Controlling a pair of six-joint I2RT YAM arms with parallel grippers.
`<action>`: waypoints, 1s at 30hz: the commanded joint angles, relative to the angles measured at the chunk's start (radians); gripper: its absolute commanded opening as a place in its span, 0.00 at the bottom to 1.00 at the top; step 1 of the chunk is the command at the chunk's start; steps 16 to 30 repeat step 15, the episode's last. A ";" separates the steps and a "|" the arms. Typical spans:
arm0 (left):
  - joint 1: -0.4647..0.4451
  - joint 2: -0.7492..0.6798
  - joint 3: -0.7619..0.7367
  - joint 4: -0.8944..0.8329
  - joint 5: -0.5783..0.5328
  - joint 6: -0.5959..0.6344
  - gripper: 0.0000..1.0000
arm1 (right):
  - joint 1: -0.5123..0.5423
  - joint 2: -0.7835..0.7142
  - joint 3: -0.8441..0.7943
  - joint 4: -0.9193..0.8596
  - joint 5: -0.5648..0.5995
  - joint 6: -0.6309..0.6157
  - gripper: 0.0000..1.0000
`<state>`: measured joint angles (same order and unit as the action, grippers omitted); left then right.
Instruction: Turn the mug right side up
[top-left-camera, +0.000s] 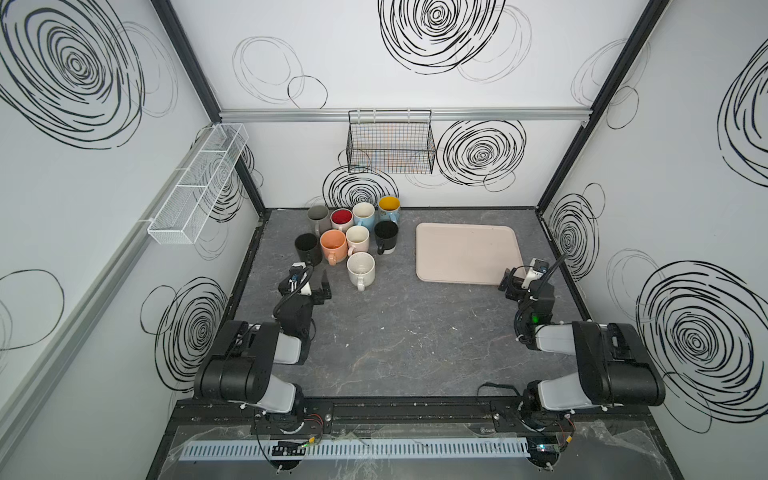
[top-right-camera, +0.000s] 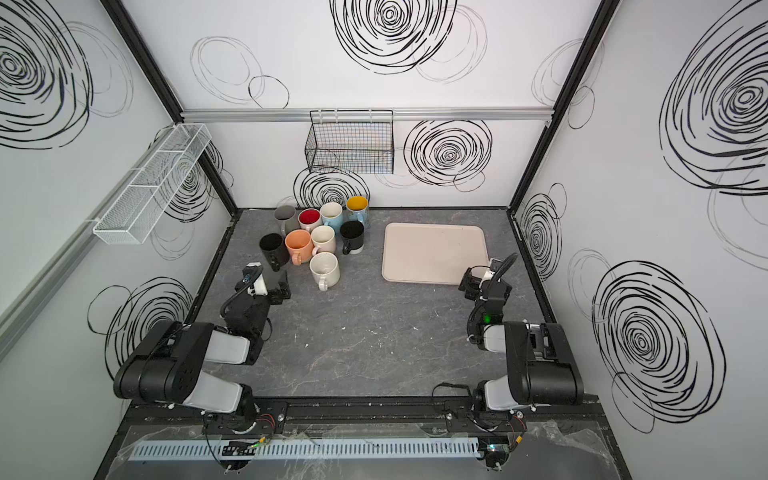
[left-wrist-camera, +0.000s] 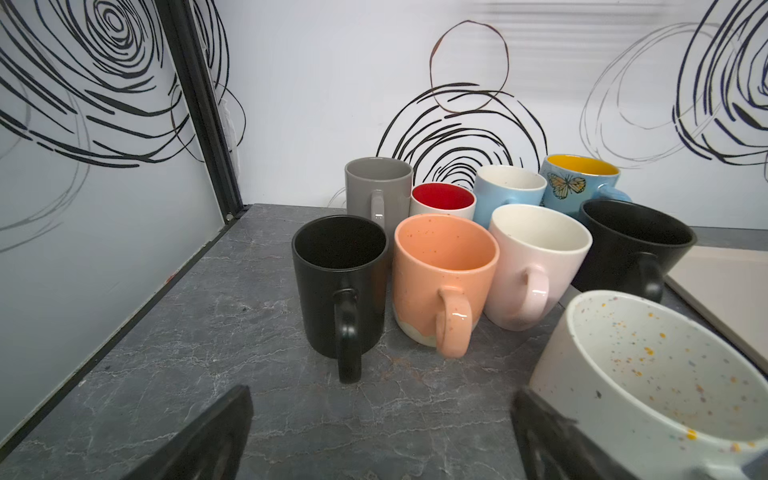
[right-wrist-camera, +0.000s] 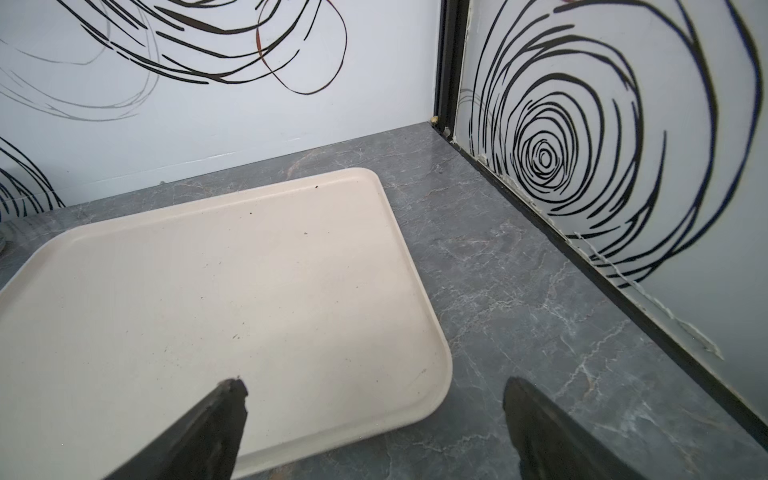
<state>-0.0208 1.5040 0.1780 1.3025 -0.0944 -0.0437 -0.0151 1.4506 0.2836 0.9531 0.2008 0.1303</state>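
- I see a grey, marble-patterned worktop (top-left-camera: 415, 324).
- Nine mugs (top-left-camera: 333, 243) stand on it in a tight cluster at the back left, every mouth up.
- The speckled white mug (top-left-camera: 360, 268) stands frontmost.
- A beige tray (top-left-camera: 467, 253) lies flat to their right, apart from them.

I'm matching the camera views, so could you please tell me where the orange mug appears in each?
In a top view: orange mug, left of centre, middle row of the mug cluster.
In a top view: orange mug, same row, slightly further left.
Left wrist: between tall black mug and pink mug, handle toward camera.
Right wrist: not in it.
Landmark: the tray, in all four.
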 joint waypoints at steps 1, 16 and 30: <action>-0.004 -0.004 0.018 0.038 -0.008 0.021 0.99 | 0.004 0.006 0.011 0.007 0.012 -0.012 1.00; -0.018 -0.005 0.023 0.027 -0.040 0.030 0.99 | 0.004 0.006 0.011 0.007 0.012 -0.013 1.00; -0.018 -0.005 0.023 0.027 -0.040 0.030 0.99 | 0.004 0.006 0.011 0.007 0.012 -0.013 1.00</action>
